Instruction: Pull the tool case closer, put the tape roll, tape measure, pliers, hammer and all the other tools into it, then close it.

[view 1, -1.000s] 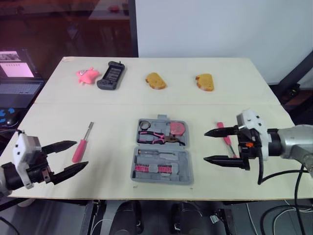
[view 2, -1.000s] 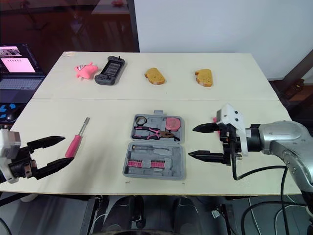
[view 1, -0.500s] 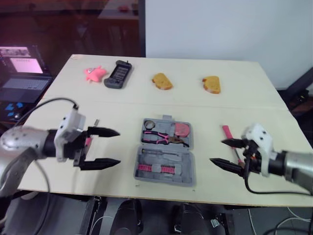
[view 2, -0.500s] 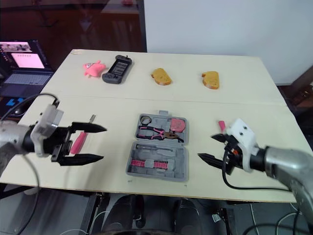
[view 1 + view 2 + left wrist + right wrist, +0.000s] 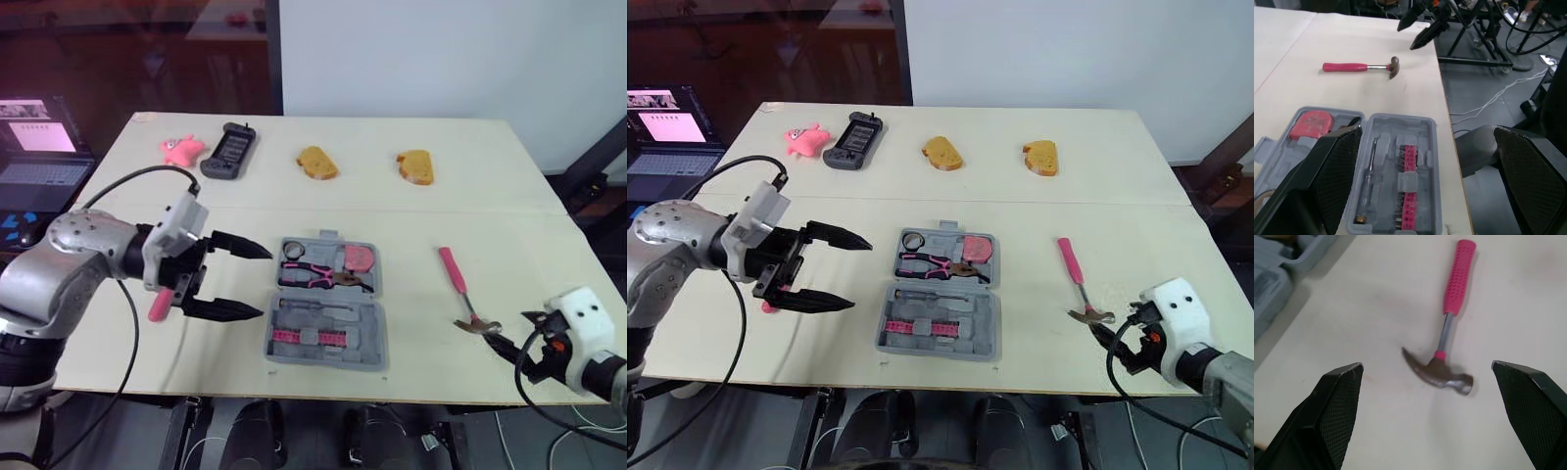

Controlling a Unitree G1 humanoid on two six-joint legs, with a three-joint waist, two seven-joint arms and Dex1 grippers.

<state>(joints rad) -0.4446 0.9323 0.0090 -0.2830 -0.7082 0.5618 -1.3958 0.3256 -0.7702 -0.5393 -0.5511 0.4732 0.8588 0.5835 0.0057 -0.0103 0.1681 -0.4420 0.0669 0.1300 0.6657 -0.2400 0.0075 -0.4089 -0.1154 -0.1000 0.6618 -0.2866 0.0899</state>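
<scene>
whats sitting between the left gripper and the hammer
The open tool case lies between the left gripper and the hammer, with bare table on either side of it. The left eye view shows this.

Bright, even light from above on the pale table (image 5: 411,245). Ahead of the right gripper (image 5: 1426,366), the hammer (image 5: 1448,328) casts a short, soft shadow beside its head; the tool case (image 5: 1273,279) throws another. Beyond the left gripper (image 5: 266,284), dark glass (image 5: 147,59) carries dim reflections.
</scene>
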